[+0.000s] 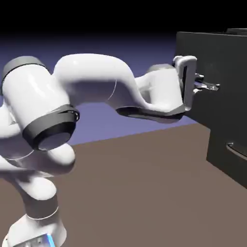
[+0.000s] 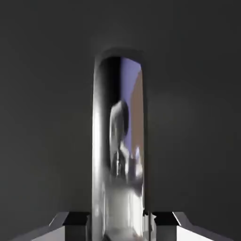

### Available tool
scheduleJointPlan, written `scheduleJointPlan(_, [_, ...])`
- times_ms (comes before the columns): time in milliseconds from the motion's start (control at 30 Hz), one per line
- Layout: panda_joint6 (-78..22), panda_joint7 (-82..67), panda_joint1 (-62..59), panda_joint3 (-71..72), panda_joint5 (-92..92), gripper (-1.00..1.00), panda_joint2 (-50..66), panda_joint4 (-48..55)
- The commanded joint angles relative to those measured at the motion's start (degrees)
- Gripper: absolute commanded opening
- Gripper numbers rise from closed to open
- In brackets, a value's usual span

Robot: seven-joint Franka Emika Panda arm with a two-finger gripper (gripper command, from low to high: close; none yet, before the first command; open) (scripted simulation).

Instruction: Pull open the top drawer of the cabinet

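The cabinet (image 1: 226,140) is a dark charcoal box at the right of the exterior view. Its top drawer (image 1: 226,58) shows a flat dark front that stands further toward the arm than the front below it. My gripper (image 1: 211,87) reaches level to that front and is shut on the top drawer's slim grey bar handle (image 1: 215,88). In the hand view the shiny handle (image 2: 117,141) runs upright and large between my two grey fingertips (image 2: 70,225), and my gripper (image 2: 120,228) pinches its lower end. The drawer front (image 2: 42,94) fills the rest of that view.
Below the top drawer, the matching drawer's curved grey handle (image 1: 236,150) shows at the right edge. The brown table (image 1: 144,183) spreads between the robot's base and the cabinet. My white arm (image 1: 96,87) spans the picture from lower left.
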Motion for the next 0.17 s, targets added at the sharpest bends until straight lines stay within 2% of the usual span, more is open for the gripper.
scheduleJointPlan(0, [-0.02, -0.16, -0.7, 0.55, 0.2, -1.0, 0.29, -0.57])
scheduleJointPlan(33, [-0.02, -0.17, -0.7, 0.55, 0.2, 1.0, 0.29, -0.57])
scheduleJointPlan(133, [0.04, -0.98, -4.85, 3.78, 1.26, 1.0, 2.19, -3.95])
